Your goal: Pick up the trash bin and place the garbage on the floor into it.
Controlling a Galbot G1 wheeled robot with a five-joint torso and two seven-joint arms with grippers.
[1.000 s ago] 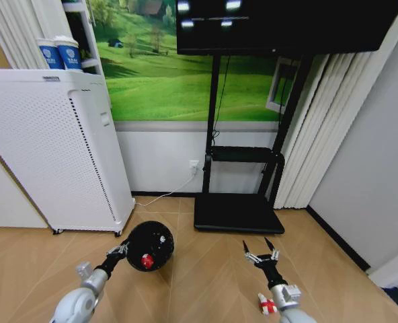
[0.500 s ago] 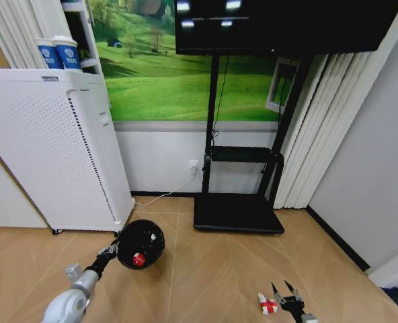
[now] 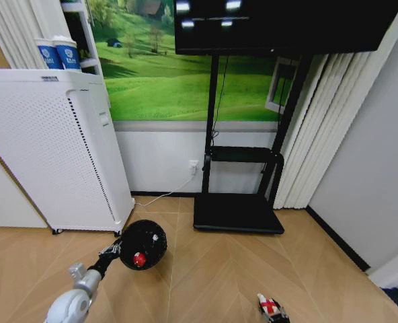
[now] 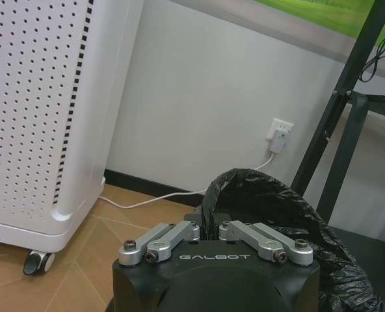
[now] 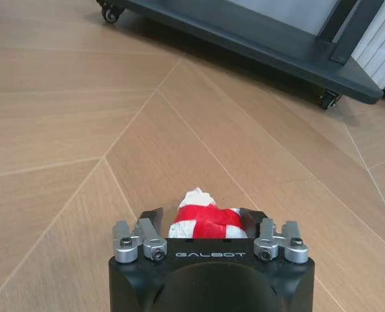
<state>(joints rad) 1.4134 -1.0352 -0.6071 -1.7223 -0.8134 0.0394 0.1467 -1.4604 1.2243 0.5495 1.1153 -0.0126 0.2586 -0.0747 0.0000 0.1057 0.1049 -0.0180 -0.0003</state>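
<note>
Currently: L gripper [image 4: 209, 229] is pinched on the rim of the trash bin [image 3: 143, 243], holding it lower left of centre in the head view, just in front of the white perforated appliance [image 3: 51, 151]. In the left wrist view the fingers are closed together over the black bag liner [image 4: 270, 201] at the rim. One red item [image 3: 139, 260] sits inside the bin already, so I'd say one piece of garbage is done.

R gripper [image 5: 207, 218] is down low at the bottom edge of the head view, right of centre, over a red-and-white piece [image 5: 205, 220] lying on the floor [image 5: 82, 130]. Right wrist view: jaws spread, one either side of the piece, not clamped yet as far as I can tell. Piece sits between the fingertips, touching or nearly so.

Step in hand, imo: grasp of the second garbage item w/ R arm while L arm holds the bin.

Next move calls for:
- close R jaws on the piece. It looks crumpled and soft, so should squash a bit and hold ok.
- lift clear of the parquet, carry across toward the bin on the left of frame.
- bin opening faces the camera, tilted, so release needs to be over the mouth, not the rim.

Bin and piece are well apart; the TV stand base [image 3: 238, 213] lies beyond both.
</note>
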